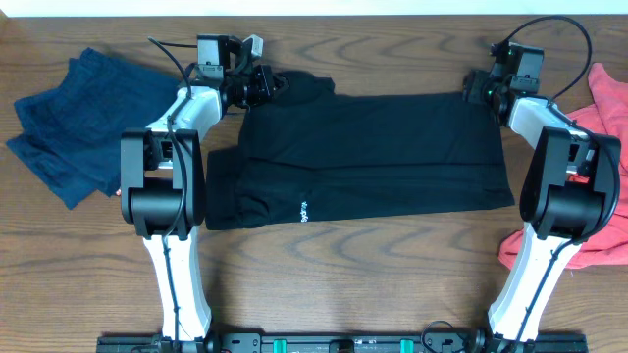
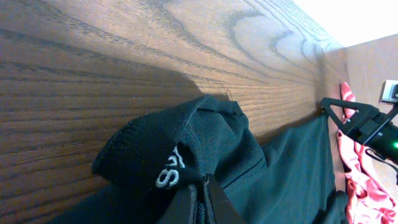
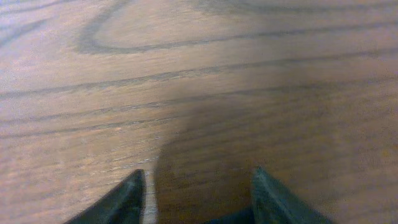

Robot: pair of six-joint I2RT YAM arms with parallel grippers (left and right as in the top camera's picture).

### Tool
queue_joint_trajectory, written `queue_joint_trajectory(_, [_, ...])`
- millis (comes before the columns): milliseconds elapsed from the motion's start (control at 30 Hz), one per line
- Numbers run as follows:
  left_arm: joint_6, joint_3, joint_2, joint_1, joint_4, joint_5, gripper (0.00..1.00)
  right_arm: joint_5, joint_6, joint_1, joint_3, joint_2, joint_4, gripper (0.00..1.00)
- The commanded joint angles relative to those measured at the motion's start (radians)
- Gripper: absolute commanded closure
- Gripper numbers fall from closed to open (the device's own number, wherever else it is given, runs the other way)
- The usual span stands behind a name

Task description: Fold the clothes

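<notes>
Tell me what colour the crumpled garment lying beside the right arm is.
Pinkish-red; the crumpled fabric garment shows best in the overhead view.

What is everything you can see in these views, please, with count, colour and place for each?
large plain black fabric T-shirt: one, black with a small white logo mark, spread across the table's middle.
crumpled navy blue fabric garment: one, navy, table's left end.
pinkish-red fabric garment: one, pinkish-red, table's right edge.
brown wooden table: one, brown, under everything.
left arm: one, white and black, left of the T-shirt.
right arm: one, white and black, right of the T-shirt.
left tool: one, black, shut on the T-shirt's bunched far left corner.
right tool: one, dark, open, at the T-shirt's far right corner.
</notes>
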Motion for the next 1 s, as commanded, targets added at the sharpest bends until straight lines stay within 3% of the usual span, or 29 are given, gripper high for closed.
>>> queue_joint_trajectory(0, [0.025, 0.019, -0.023, 0.003, -0.002, 0.013, 0.94, 0.044, 0.016, 0.005, -0.006, 0.046, -0.039, 0.76])
queue_joint_trajectory(33, [0.025, 0.019, -0.023, 0.003, -0.002, 0.013, 0.94, 0.044, 0.016, 0.005, -0.006, 0.046, -0.044, 0.86])
queue_joint_trajectory(67, [0.025, 0.019, -0.022, 0.003, -0.002, 0.013, 0.94, 0.044, 0.016, 0.005, -0.006, 0.046, -0.049, 0.9])
queue_joint_trajectory(133, [0.024, 0.019, -0.023, 0.003, -0.002, 0.013, 0.94, 0.044, 0.016, 0.004, -0.006, 0.046, -0.061, 0.9])
queue_joint_trajectory(167, [0.024, 0.019, -0.023, 0.003, -0.002, 0.013, 0.94, 0.044, 0.016, 0.003, -0.006, 0.046, -0.068, 0.85])
queue_joint_trajectory(200, [0.025, 0.019, -0.023, 0.003, -0.002, 0.013, 0.94, 0.045, 0.015, 0.003, -0.006, 0.046, -0.073, 0.68])
queue_joint_trajectory(233, [0.025, 0.019, -0.023, 0.003, -0.002, 0.013, 0.94, 0.047, 0.015, 0.002, -0.006, 0.046, -0.077, 0.57])
queue_joint_trajectory(300, [0.025, 0.019, -0.023, 0.003, -0.003, 0.013, 0.94, 0.052, 0.014, 0.001, -0.006, 0.045, -0.085, 0.53])
queue_joint_trajectory(533, [0.024, 0.019, -0.023, 0.003, -0.003, 0.013, 0.94, 0.054, 0.011, -0.002, -0.006, 0.045, -0.108, 0.55])
queue_joint_trajectory(633, [0.024, 0.019, -0.023, 0.003, -0.005, 0.013, 0.94, 0.093, 0.011, -0.001, -0.006, 0.045, -0.151, 0.68])
queue_joint_trajectory(667, [0.025, 0.019, -0.023, 0.003, -0.006, 0.013, 0.94, 0.104, 0.011, -0.001, -0.006, 0.045, -0.161, 0.84])
queue_joint_trajectory(733, [0.024, 0.019, -0.023, 0.003, -0.006, 0.014, 0.94, 0.103, 0.011, -0.002, -0.006, 0.045, -0.165, 0.99])
queue_joint_trajectory(967, [0.024, 0.019, -0.069, 0.004, -0.056, 0.029, 0.94, 0.094, 0.012, -0.003, 0.01, -0.037, -0.233, 0.99])
